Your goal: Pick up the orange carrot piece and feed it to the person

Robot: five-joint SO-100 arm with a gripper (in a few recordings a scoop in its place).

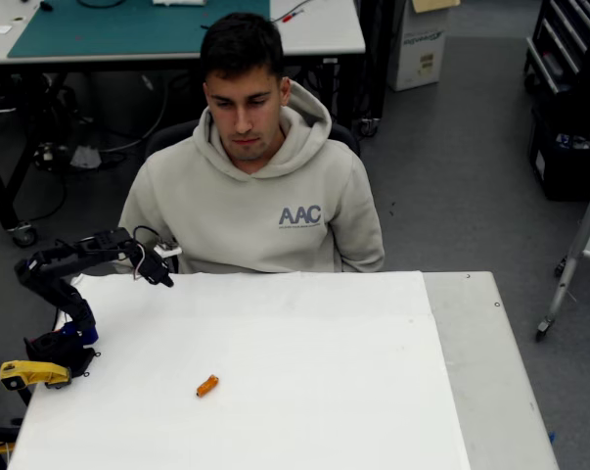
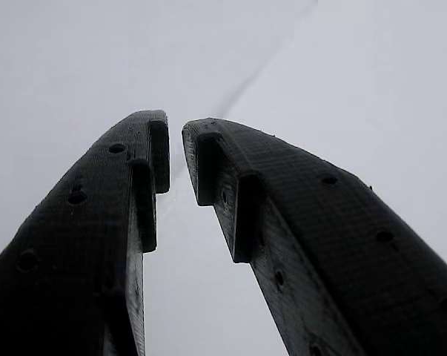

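Note:
The orange carrot piece (image 1: 207, 386) lies on the white table sheet (image 1: 304, 392), left of the middle and toward the front edge. The person (image 1: 260, 201) sits behind the table's far edge in a beige hoodie, head bent down toward the table. My black gripper (image 1: 163, 275) hangs over the far left corner of the sheet, well away from the carrot and close to the person's arm. In the wrist view the two black fingers (image 2: 134, 185) almost touch at the tips, and my gripper (image 2: 176, 152) holds nothing; behind it is only pale surface.
A yellow clamp (image 1: 30, 373) holds the arm's base at the table's left edge. The bare grey tabletop (image 1: 490, 372) runs along the right side. A desk with a green mat (image 1: 128, 27) stands behind the person, and a metal stand leg (image 1: 568, 274) is at the right.

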